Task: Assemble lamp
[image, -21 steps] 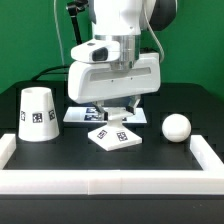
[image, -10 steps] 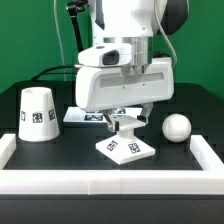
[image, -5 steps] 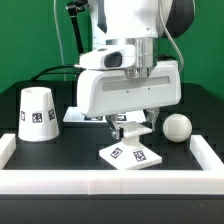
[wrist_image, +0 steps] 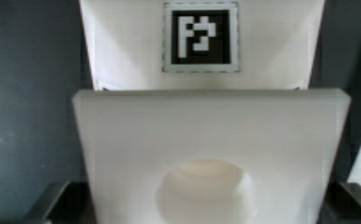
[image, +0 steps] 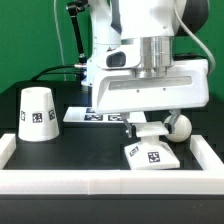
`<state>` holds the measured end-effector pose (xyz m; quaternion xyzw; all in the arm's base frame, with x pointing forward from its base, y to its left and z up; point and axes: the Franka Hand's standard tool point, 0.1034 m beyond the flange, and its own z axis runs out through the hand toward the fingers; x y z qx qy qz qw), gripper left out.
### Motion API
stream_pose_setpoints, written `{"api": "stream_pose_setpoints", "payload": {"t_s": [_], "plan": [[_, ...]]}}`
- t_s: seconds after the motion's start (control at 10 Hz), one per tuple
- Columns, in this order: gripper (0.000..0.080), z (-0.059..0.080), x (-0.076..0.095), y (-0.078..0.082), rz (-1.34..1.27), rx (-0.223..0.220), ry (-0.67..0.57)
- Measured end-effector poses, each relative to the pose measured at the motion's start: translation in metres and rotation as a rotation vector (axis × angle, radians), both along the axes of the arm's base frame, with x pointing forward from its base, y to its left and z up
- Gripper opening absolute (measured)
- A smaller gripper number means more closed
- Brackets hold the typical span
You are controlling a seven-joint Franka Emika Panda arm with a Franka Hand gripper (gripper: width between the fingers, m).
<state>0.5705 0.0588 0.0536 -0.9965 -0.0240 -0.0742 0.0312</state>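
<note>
The white square lamp base [image: 152, 156], with tags on top, sits low near the table's front at the exterior view's right. My gripper [image: 150, 131] stands right above it, jaws closed on its raised middle. In the wrist view the base [wrist_image: 203, 120] fills the picture, with its tag [wrist_image: 202, 38] and round socket [wrist_image: 209, 192]; dark fingertips [wrist_image: 49, 202] press against its sides. The ball-shaped bulb [image: 182, 126] lies just behind the base at the right, partly hidden by my hand. The cone shade [image: 37, 113] stands upright at the left.
The marker board [image: 98, 116] lies flat behind my hand. A white raised border [image: 100, 181] runs along the table's front and its right side [image: 208, 152], close to the base. A green backdrop is behind.
My hand has carried the base toward the exterior view's right and nearer the front border. It now sits next to the bulb. The shade and bulb have not moved.
</note>
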Motion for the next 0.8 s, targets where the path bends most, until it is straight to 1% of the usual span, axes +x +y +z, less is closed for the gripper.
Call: {"api": "stream_pose_setpoints", "payload": {"t_s": [0.4,0.6,0.8], "plan": [[0.0535,0.001,0.025,0.030,0.008,0.012,-0.044],[0.0535,0.001,0.032,0.037,0.016,0.015,-0.068],[0.0535,0.001,0.033,0.037,0.017,0.013,-0.072]]}}
